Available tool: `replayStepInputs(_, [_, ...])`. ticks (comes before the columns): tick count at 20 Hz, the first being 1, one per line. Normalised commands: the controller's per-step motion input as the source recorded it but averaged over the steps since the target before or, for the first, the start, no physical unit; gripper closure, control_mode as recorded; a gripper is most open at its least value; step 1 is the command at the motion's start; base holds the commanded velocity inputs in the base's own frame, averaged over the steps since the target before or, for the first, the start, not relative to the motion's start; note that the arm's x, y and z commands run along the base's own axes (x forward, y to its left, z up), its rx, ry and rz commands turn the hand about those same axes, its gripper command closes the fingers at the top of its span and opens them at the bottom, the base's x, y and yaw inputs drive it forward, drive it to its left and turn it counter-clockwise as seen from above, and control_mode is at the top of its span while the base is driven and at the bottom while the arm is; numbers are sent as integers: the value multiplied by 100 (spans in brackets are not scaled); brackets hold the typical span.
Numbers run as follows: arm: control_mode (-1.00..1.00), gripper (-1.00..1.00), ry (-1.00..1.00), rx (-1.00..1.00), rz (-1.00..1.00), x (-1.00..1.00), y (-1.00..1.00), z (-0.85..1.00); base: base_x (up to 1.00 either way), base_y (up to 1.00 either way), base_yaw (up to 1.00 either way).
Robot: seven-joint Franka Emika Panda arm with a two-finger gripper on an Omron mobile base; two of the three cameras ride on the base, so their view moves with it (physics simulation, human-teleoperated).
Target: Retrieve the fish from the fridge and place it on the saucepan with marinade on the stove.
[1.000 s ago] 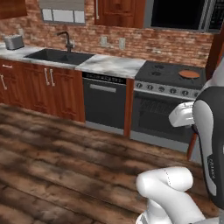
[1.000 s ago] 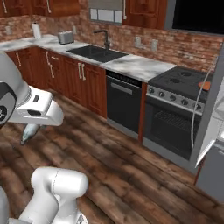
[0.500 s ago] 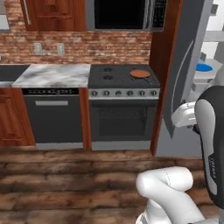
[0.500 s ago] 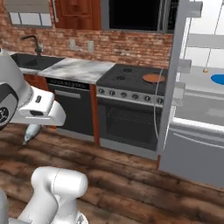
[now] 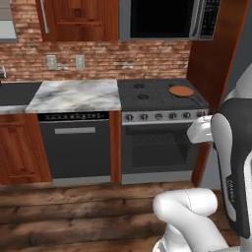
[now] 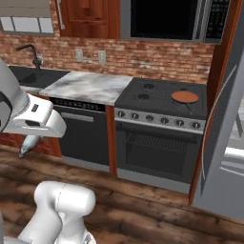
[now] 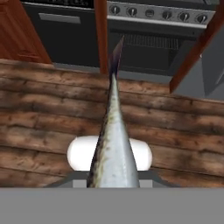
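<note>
The slim grey-silver fish (image 7: 113,144) runs up the middle of the hand view, tail pointing at the oven, and my gripper (image 7: 113,177) is shut on its thick end. In the right base view the fish (image 6: 26,146) hangs low at the left under the white hand, over the wooden floor. The stove (image 5: 162,96) (image 6: 162,100) stands ahead. On its front right burner sits the saucepan (image 5: 181,91) (image 6: 184,96), its inside a flat reddish-brown disc of marinade. The fridge's (image 6: 221,143) open grey door stands at the right.
A dark dishwasher (image 5: 74,142) under a marble counter (image 5: 74,96) stands left of the stove, with a sink (image 6: 33,76) further left. A microwave (image 5: 162,19) hangs above the stove. A tall wooden panel (image 6: 223,57) separates stove and fridge. Wooden floor (image 7: 48,109) lies in front.
The whole scene has shifted as the base moved: the stove now sits near the middle and closer. The fish stays in the gripper at the same place by the arm.
</note>
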Motion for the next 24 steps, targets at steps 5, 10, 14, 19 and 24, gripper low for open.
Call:
replayStepInputs(5, [100,100,0,0,0,0,0,0,65,-20,0])
replayStepInputs(10, [100,100,0,0,0,0,0,0,33,-64,-2])
replayStepInputs(14, [100,100,0,0,0,0,0,0,36,-57,-11])
replayStepInputs(19, [100,100,0,0,0,0,0,0,34,-39,-19])
replayStepInputs(24, [100,100,0,0,0,0,0,0,42,-1,-23])
